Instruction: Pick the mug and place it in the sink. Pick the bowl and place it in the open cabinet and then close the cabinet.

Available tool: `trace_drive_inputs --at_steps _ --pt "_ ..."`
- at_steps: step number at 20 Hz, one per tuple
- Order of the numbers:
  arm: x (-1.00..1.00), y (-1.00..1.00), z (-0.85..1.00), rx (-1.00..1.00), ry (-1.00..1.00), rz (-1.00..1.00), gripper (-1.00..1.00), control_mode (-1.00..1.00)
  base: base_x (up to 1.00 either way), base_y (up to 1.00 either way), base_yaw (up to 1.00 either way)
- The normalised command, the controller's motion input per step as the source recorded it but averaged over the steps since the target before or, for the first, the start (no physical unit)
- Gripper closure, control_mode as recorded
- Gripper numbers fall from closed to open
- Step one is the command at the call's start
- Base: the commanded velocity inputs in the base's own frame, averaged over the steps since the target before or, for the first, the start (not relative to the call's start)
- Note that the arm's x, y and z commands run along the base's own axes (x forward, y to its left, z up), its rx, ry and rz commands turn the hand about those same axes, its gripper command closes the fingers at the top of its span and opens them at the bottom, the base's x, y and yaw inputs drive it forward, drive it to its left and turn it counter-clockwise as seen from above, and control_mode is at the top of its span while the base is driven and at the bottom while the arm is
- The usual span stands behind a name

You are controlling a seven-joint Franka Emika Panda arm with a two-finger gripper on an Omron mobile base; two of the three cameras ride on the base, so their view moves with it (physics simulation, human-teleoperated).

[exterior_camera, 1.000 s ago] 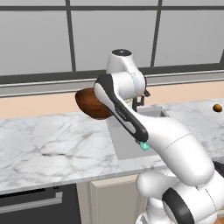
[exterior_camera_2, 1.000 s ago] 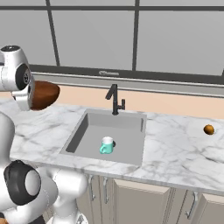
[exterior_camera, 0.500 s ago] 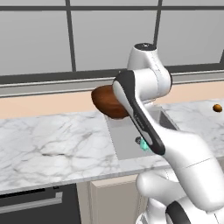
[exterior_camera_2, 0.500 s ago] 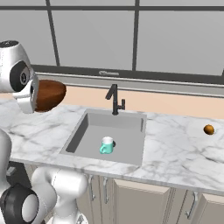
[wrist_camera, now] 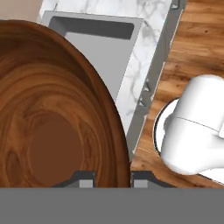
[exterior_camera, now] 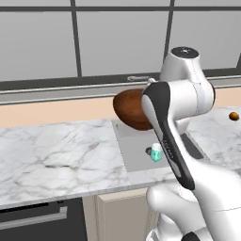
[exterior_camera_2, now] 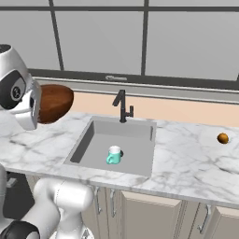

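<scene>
The dark reddish-brown wooden bowl (exterior_camera: 131,111) hangs in the air above the left edge of the sink (exterior_camera: 134,143), tipped on its side. My gripper (wrist_camera: 113,180) is shut on the bowl's rim; the bowl's grainy inside (wrist_camera: 52,113) covers the left of the hand view. In the right base view the bowl (exterior_camera_2: 55,102) juts out beside my hand, left of the sink (exterior_camera_2: 95,135). Inside the basin the small teal-and-white mug (exterior_camera_2: 113,155) stands upright, the same mug (exterior_camera: 156,153) partly behind my arm. No open cabinet is in view.
A black faucet (exterior_camera_2: 122,106) stands at the sink's back edge. A small brown-orange round object (exterior_camera_2: 223,138) lies on the marble counter (exterior_camera_2: 186,158) at the right. Windows run behind the counter. Beige lower cabinets (exterior_camera_2: 154,212) sit below.
The arm has swung the held bowl to the right along the counter, from left of the sink to over its left edge. The mug has stayed in the basin.
</scene>
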Motion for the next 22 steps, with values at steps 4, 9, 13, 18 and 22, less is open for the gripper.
trace_drive_inputs --at_steps 4,9,13,18,22 --pt "-0.40 -0.56 0.31 0.00 -0.07 -0.01 1.00 -1.00 0.00 0.00 0.00" --pt "-0.09 -0.37 0.21 0.00 0.00 -0.08 1.00 -1.00 0.00 0.00 0.00" --pt "-0.08 -0.23 0.09 0.00 0.00 -0.10 1.00 -1.00 0.00 0.00 0.00" --pt "-0.05 -0.06 0.01 0.00 0.00 -0.02 1.00 1.00 -0.23 -0.35 -0.18" --pt "0.00 0.00 0.00 0.00 0.00 0.00 1.00 1.00 -0.25 -0.45 -0.69"
